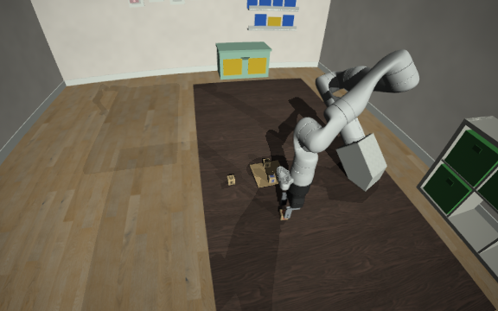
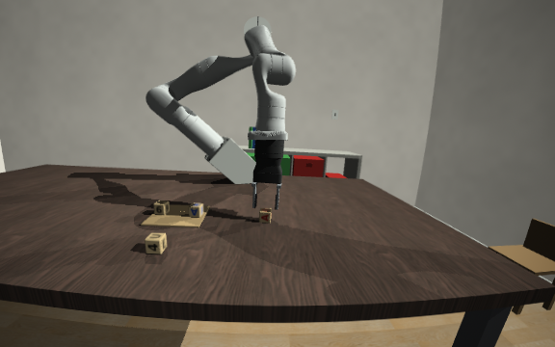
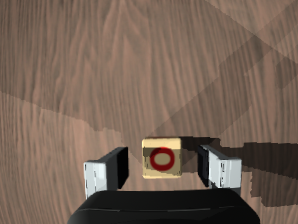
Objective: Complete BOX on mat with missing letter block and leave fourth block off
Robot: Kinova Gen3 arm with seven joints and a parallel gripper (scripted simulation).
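Observation:
A wooden block [image 1: 282, 215] [image 2: 265, 217] [image 3: 161, 159] with a red O on top stands on the table, off the mat. My gripper [image 2: 266, 207] [image 3: 163, 161] is open above it, fingers on either side in the wrist view, fingertips just above its top in the exterior view. The tan mat [image 1: 258, 176] [image 2: 171, 221] lies flat, with a dark-marked block [image 1: 266, 162] [image 2: 161, 208] near one end and a blue-marked block [image 1: 271, 178] [image 2: 196, 210] near the other, a gap between them. Their top letters are too small to read.
Another block [image 1: 231, 180] [image 2: 156, 244] with dark markings stands on the table off the mat, on the side away from the robot base [image 1: 361, 161] [image 2: 231, 161]. The arm passes close beside the mat in the top view.

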